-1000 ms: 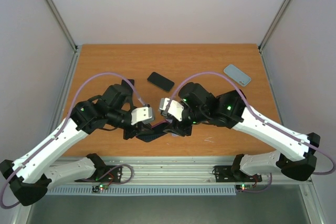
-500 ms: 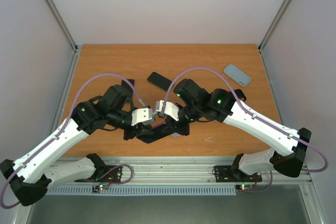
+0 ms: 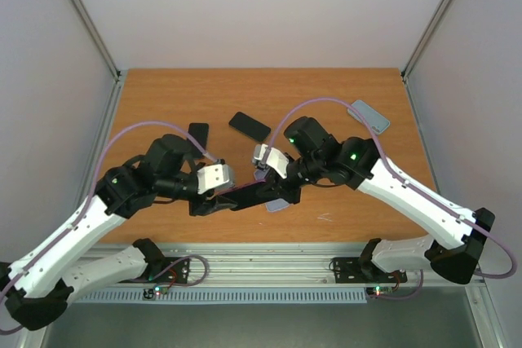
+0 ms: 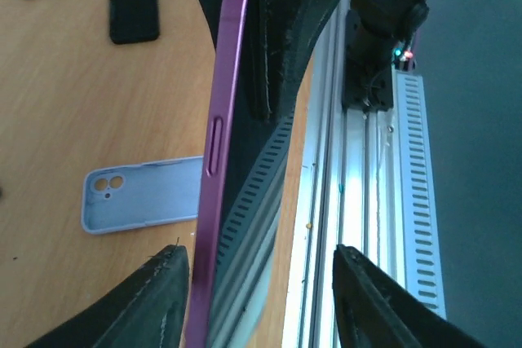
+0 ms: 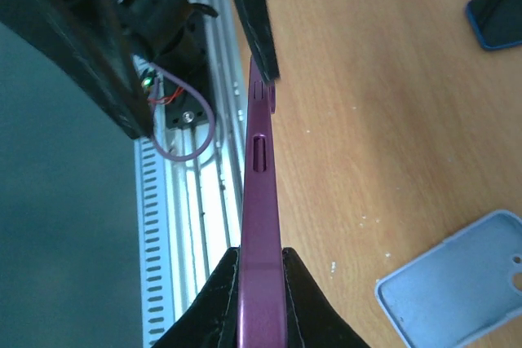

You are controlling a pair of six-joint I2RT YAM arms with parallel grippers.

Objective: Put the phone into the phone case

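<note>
Right gripper clenched on the purple phone, held edge-on; left gripper jaws spread either side of it, contact unclear. Beneath the jaws lies a lilac-grey case; beyond, a black case.

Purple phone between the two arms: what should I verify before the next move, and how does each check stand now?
1. Right tool clamped on the phone: ok.
2. Left tool open: ok.
3. Left tool's fingers clear of the phone: cannot tell, as one sits right beside it.
4. Grey case lying open side up, empty: ok.
5. Phone's back turned toward the grey case: cannot tell.
</note>
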